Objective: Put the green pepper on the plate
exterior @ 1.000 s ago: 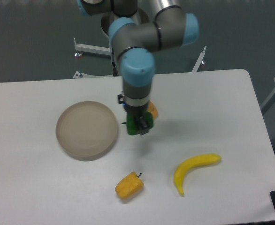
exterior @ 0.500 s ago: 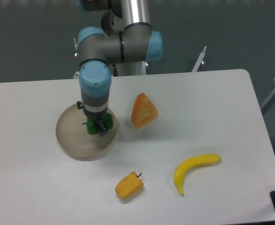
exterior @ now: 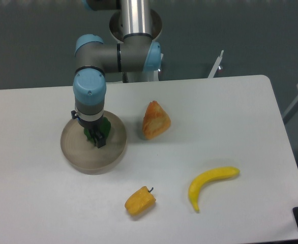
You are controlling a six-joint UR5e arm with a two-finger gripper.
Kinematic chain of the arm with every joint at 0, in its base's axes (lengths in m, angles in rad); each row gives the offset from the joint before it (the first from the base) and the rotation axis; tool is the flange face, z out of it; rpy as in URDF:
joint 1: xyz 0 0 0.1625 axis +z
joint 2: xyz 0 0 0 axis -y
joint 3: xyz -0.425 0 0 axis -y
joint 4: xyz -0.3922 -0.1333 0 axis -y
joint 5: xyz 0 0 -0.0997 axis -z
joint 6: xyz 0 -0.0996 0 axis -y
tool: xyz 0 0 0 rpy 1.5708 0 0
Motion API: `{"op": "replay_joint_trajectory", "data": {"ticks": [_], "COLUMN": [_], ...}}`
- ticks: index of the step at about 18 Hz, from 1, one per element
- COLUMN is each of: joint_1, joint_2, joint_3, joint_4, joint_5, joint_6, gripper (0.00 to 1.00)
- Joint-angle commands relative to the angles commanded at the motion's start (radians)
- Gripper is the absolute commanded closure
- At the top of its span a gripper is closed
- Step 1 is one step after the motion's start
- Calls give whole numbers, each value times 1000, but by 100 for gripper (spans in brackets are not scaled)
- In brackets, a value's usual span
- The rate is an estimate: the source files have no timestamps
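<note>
The tan-beige round plate (exterior: 78, 153) sits on the white table at the left. My gripper (exterior: 96, 138) points straight down over the middle of the plate. It is opening around the dark green pepper (exterior: 92, 132), which shows between and around the black fingers, low over the plate's surface. I cannot tell whether the pepper touches the plate. The arm's wrist hides the top of the pepper.
An orange pastry-like piece (exterior: 154, 120) lies right of the plate. A yellow-orange pepper with a dark stem (exterior: 140, 201) lies at the front middle. A yellow banana (exterior: 211, 184) lies at the front right. The arm's base stands behind the table.
My gripper carried the green pepper left, from beside the orange piece to over the plate, then a little further left toward the plate's middle and lower.
</note>
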Motion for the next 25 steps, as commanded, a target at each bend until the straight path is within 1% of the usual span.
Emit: {"op": "replay_joint_trajectory", "data": {"ticks": [2, 4, 6, 7, 9, 10, 12, 14, 15, 17, 18, 19, 21, 22, 23, 25], "joint_1": [69, 113, 176, 192, 242, 261, 319, 362, 371, 397, 410, 425, 453, 454, 456, 453], "joint_2": [14, 35, 34, 29, 23, 22, 26, 11, 8, 5, 5, 8, 14, 12, 11, 6], "joint_3": [28, 55, 92, 110, 124, 124, 123, 133, 143, 143, 144, 144, 158, 172, 178, 173], "joint_4": [-5, -9, -9, -9, -8, -6, -9, -9, -12, -17, -29, -56, -136, -170, -179, -173], "joint_5": [2, 2, 2, 3, 5, 20, 93, 98, 107, 121, 124, 133, 170, 190, 195, 184], "joint_6": [8, 9, 11, 15, 63, 92, 219, 352, 401, 454, 497, 549, 624, 635, 637, 635], "gripper": [0, 0, 0, 0, 0, 0, 0, 0, 0, 0, 0, 0, 0, 0, 0, 0]}}
